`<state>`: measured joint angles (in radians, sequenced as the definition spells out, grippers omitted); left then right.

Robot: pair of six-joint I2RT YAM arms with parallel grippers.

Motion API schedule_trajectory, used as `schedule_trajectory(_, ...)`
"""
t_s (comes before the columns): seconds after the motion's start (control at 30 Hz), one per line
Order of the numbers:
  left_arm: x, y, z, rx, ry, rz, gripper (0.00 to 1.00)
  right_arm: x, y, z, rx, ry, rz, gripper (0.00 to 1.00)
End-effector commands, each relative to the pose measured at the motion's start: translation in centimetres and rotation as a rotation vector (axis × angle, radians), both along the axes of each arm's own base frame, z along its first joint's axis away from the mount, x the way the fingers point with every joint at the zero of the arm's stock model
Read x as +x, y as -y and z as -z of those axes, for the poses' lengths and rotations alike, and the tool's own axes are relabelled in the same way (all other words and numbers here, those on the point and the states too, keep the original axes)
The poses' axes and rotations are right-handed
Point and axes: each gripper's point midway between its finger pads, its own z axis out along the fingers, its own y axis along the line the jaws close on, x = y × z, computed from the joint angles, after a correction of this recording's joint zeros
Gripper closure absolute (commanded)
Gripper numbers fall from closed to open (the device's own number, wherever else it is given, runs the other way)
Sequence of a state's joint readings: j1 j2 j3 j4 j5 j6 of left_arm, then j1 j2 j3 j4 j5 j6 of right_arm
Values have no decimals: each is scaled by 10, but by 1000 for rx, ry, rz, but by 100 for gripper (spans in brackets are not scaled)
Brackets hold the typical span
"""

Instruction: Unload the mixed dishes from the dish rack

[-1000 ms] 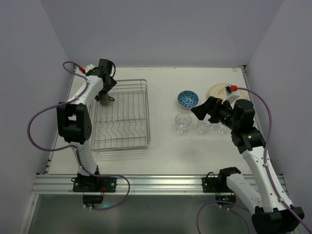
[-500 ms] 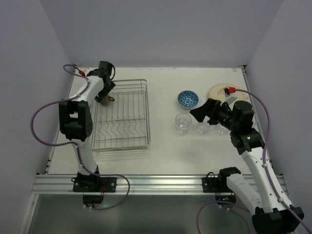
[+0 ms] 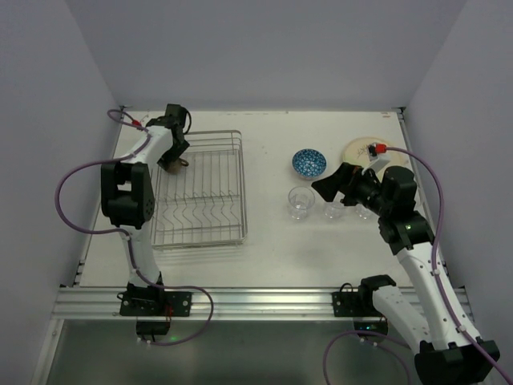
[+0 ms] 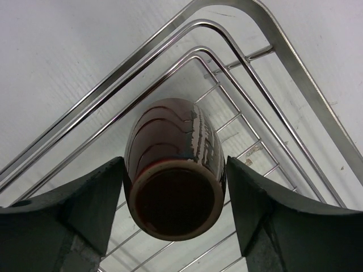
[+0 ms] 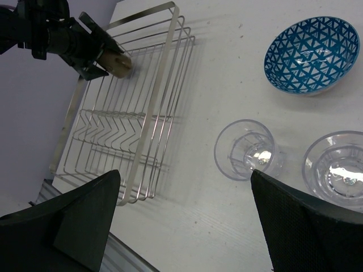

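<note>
Brown mug (image 4: 173, 164) sits in far-left corner of dish rack (image 3: 242, 184), near table's left edge. My left fingers (image 4: 85, 209) flank it, pinch unclear. Right fingers (image 5: 74, 221) spread wide, empty, over clear glass (image 5: 248, 150).

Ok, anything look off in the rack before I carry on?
The small dark brown mug stands on end in the silver wire dish rack's far-left corner, mouth toward the left hand, between its fingers. Pale patches mark its glaze. Nothing else stands out.

A white table (image 3: 272, 249) sits between pale lavender walls (image 3: 264, 56).
</note>
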<state>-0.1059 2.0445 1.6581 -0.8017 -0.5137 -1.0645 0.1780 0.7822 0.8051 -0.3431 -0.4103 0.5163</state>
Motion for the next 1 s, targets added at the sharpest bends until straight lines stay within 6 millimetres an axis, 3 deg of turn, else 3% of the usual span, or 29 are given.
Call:
schedule_trajectory(0.0, 1, -14, -2, 46, 27, -69, 27, -2, -3, -7, 9, 34, -16, 1)
schedule_trajectory(0.1, 0, -13, -1, 40, 24, -68, 32, -3, -2, -8, 9, 41, -15, 1)
schedule_trajectory(0.3, -1, -12, -6, 31, 29, -68, 51, -3, -1, -8, -1, 41, -11, 1)
schedule_trajectory(0.5, 0, -10, -37, 13, 107, -56, 93, -2, -1, -10, -1, 48, -9, 1)
schedule_trajectory(0.57, 1, -7, -53, -5, 150, -44, 100, -1, -1, -12, 0, 50, -8, 1)
schedule_trajectory(0.83, 0, 8, -113, -65, 323, 50, 100, 0, 0, -16, -3, 61, -5, 1)
schedule_trajectory(0.87, -2, 14, -131, -93, 375, 81, 100, 0, 0, -18, -2, 67, -7, 1)
schedule_trajectory(0.93, -4, 24, -142, -116, 431, 152, 100, -1, -3, -23, 9, 83, -25, 1)
schedule_trajectory(0.97, -9, 35, -165, -154, 500, 208, 100, -2, -7, -25, 21, 88, -44, 1)
